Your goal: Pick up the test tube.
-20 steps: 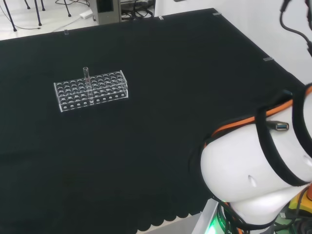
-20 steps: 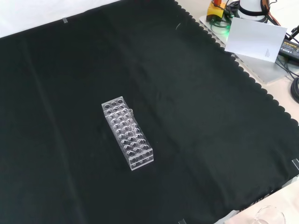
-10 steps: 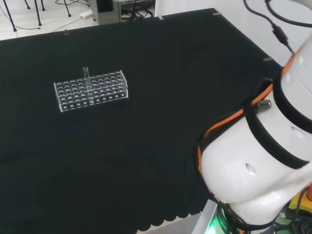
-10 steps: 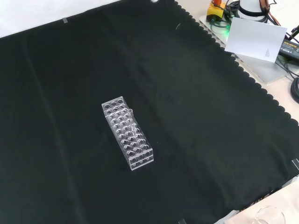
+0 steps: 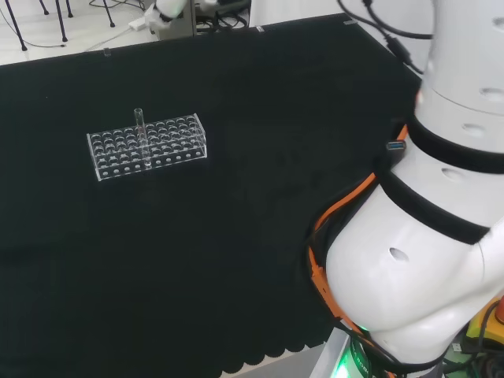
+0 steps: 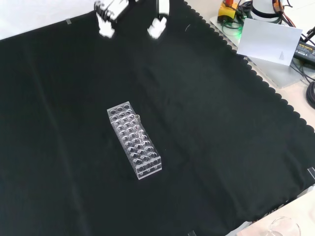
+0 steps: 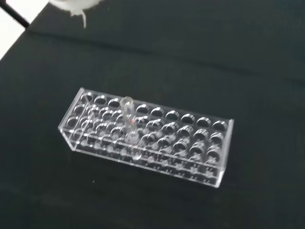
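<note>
A clear test tube [image 5: 139, 126] stands upright in a clear plastic rack [image 5: 146, 146] with many holes, left of centre on the black cloth in the head view. In the front view the rack [image 6: 134, 140] lies mid-cloth with the tube [image 6: 138, 119] near its far end. My hand [image 6: 110, 11] hangs at the top of the front view, well beyond the rack and high above the cloth, fingers [image 6: 105, 25] and thumb spread apart, holding nothing. The head view catches the hand [image 5: 168, 8] at its top edge. In the wrist view the tube [image 7: 127, 117] rises from the rack [image 7: 190, 141].
The arm's big white links [image 5: 425, 236] take up the right of the head view. Past the cloth's scalloped edge in the front view are a white box [image 6: 268, 41] and a yellow device [image 6: 228, 11]. A clear glass vessel [image 6: 284, 227] sits at the bottom right corner.
The arm has swung downward and over the bench, bringing the hand into the top of the head and front views. The rack and tube have not moved.
</note>
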